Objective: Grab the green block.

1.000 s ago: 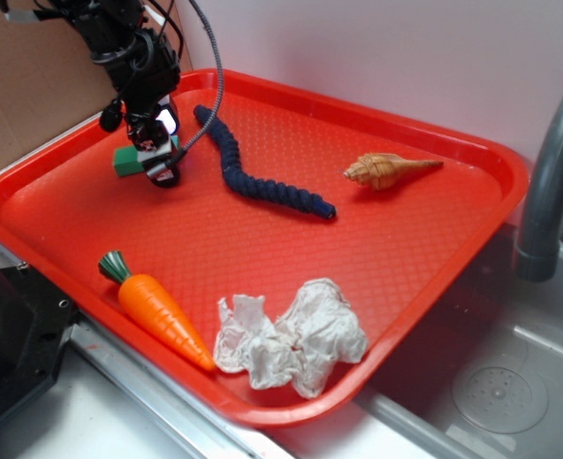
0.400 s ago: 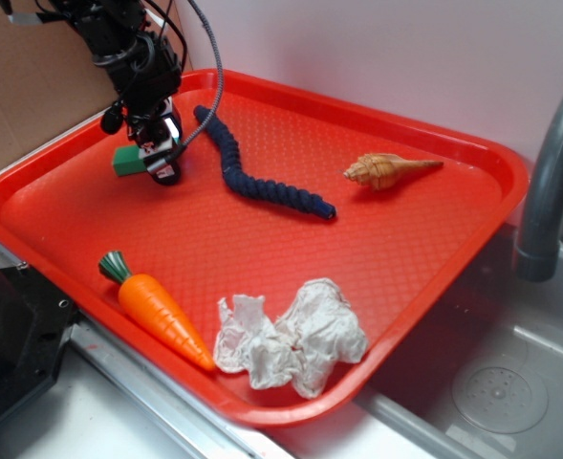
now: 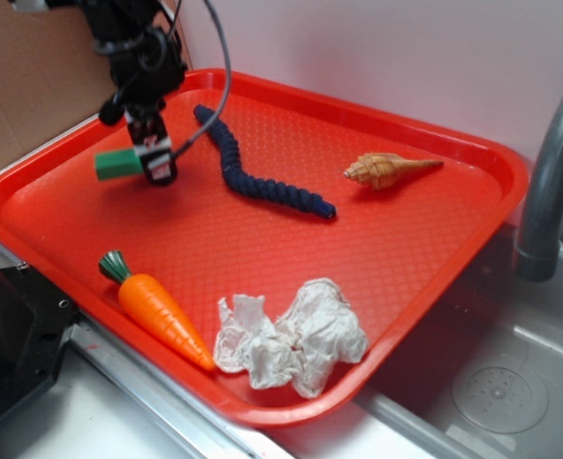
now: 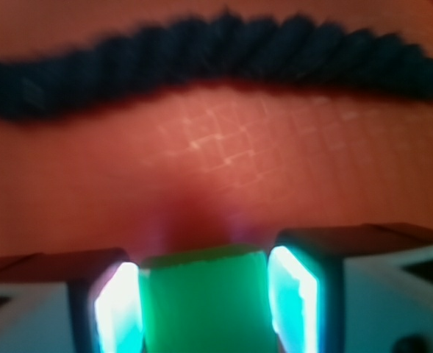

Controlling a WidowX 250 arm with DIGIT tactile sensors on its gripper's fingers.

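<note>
End effector (image 3: 157,163) clamped on green block (image 3: 119,163), blue rope (image 3: 262,186) just beside it, carrot (image 3: 157,311) well apart.

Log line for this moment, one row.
claw: shut on green block | block: off tray | rope, carrot: untouched

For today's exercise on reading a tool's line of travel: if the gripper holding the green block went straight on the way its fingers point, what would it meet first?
The gripper, shut on the green block, points down at bare red tray; it would probably meet that first. The dark blue rope lies farther off.
</note>
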